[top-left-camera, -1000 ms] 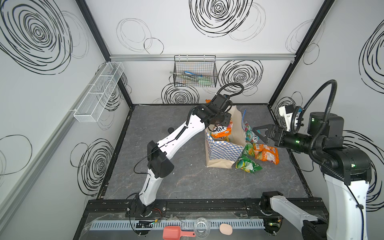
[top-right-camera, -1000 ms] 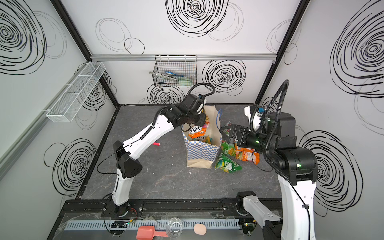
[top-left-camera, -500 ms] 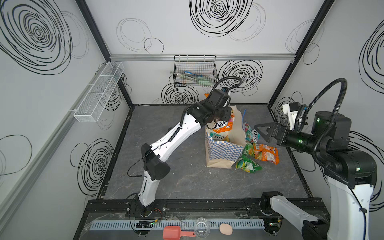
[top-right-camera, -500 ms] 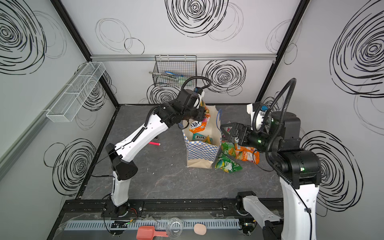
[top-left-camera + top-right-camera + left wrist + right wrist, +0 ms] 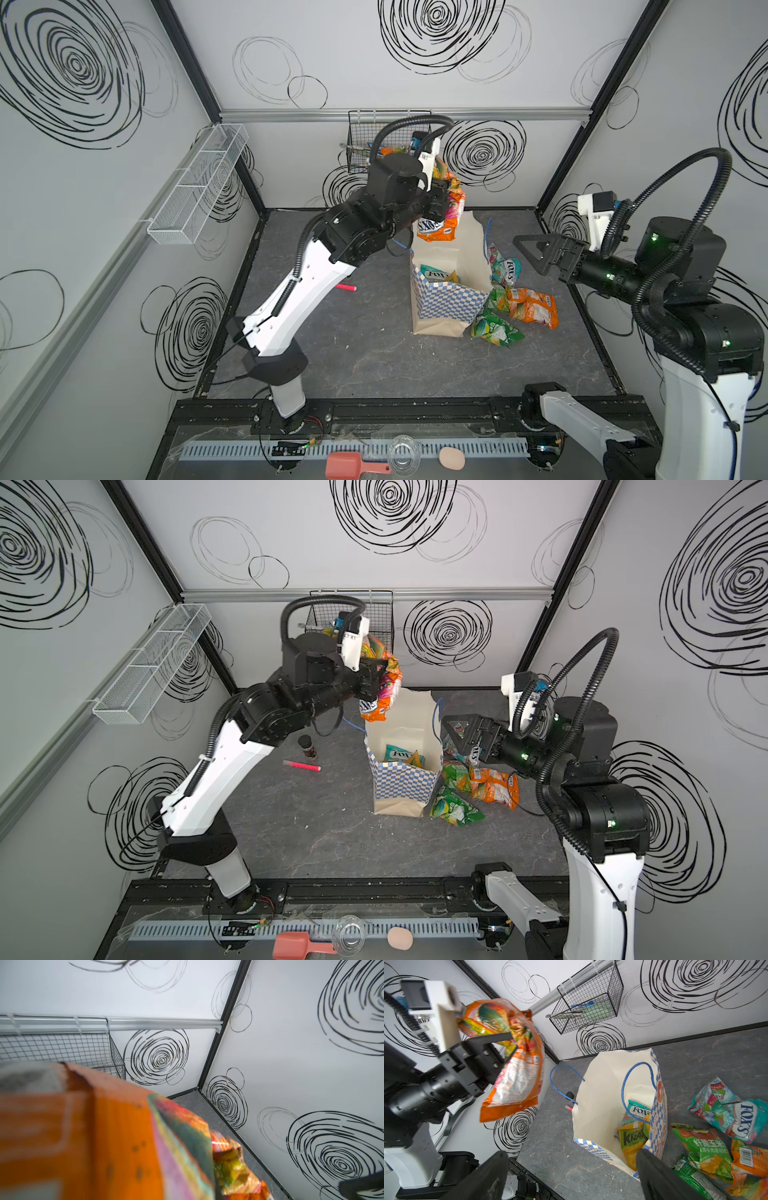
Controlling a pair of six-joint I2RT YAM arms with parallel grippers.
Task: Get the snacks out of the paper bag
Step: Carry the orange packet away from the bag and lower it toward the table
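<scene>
While the orange packet is hanging clear of the paper bag, pinched in the left gripper, two packets are sitting inside the bag; loose packets are lying on the floor just beside it; right gripper is hovering near them, jaws spread wide.

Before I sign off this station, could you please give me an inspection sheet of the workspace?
Surface: dark grey stone-look tabletop, no spills seen.
Job's things: tall cream checkered paper bag upright; teal packet and yellow packet inside; several crinkly packets beside it.
Clutter: thin pink marker and small brown jar left of bag.
Grippers: left gripper shut on glossy orange packet above bag; right gripper open, empty.
Cables: black corrugated conduits loop over both arms.
Surroundings: black wire basket, white mesh shelf.
</scene>
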